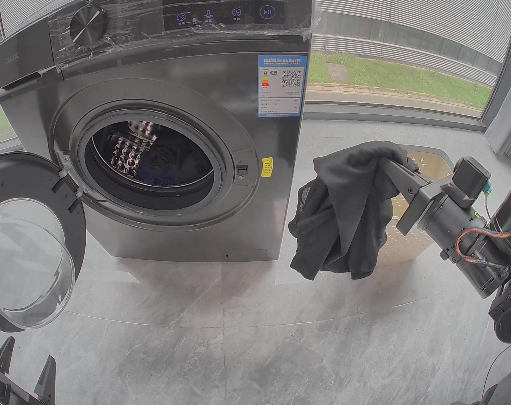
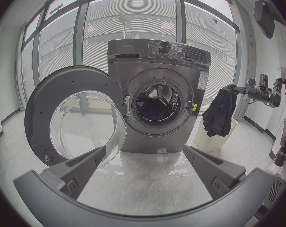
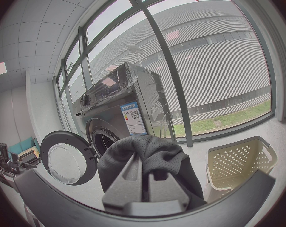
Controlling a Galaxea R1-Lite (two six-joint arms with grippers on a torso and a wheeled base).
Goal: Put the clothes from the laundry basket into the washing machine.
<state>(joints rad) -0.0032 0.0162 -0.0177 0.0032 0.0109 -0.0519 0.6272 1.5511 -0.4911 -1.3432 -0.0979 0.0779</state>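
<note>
A dark grey garment (image 1: pixel 345 209) hangs in the air from my right gripper (image 1: pixel 391 167), which is shut on its top edge, just right of the washing machine (image 1: pixel 171 108). In the right wrist view the cloth (image 3: pixel 155 155) drapes over the closed fingers. The cream laundry basket (image 1: pixel 430 167) stands on the floor behind the garment, and its inside (image 3: pixel 240 164) looks bare. The machine's round door (image 1: pixel 25 243) is swung wide open to the left, and the drum (image 1: pixel 148 158) holds dark clothing. My left gripper (image 1: pixel 22 369) stays up in the air in front of the machine, open, with nothing between its fingers (image 2: pixel 80 167).
Grey tiled floor (image 1: pixel 238 322) spreads in front of the machine. A window wall (image 1: pixel 413 40) runs behind the machine and basket. The open door takes up the space at the left.
</note>
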